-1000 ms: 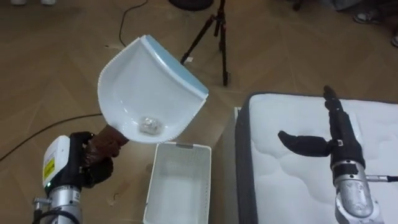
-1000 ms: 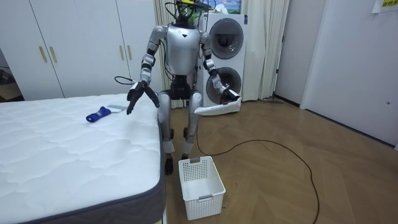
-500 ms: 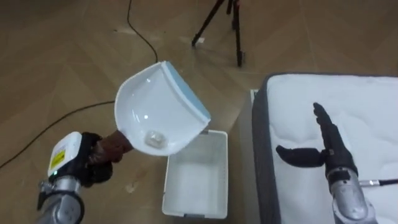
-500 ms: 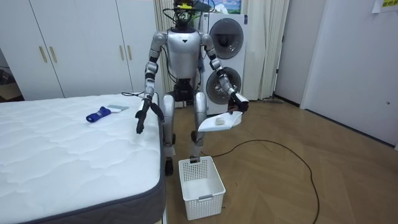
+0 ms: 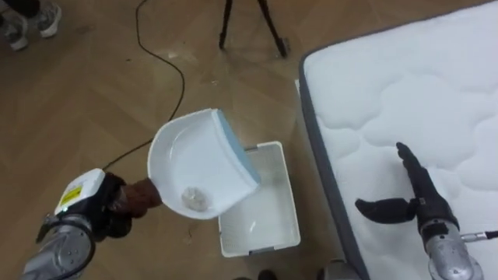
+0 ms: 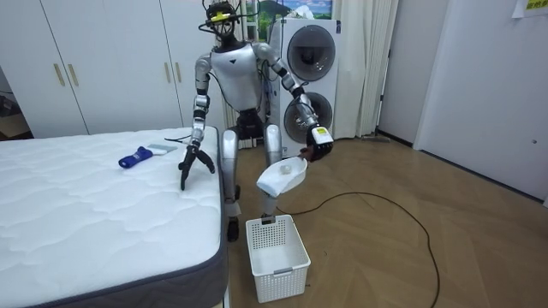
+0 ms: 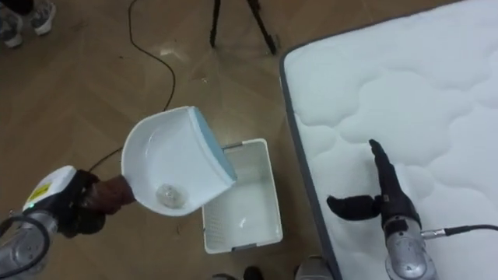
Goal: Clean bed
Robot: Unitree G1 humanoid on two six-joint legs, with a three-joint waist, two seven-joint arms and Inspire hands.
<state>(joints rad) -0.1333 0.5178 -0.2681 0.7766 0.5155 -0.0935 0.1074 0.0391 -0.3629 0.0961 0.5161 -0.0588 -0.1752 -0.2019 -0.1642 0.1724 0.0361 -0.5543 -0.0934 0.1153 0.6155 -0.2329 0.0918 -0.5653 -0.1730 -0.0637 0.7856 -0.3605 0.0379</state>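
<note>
Left eye view: dustpan (image 5: 198, 163) in fingers (image 5: 118, 219)

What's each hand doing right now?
Left hand: shut on the dustpan handle.
Right hand: open, empty, over the bed.

Glossy plastic dustpan (image 5: 201, 162), quilted mattress (image 5: 405, 101)
</note>
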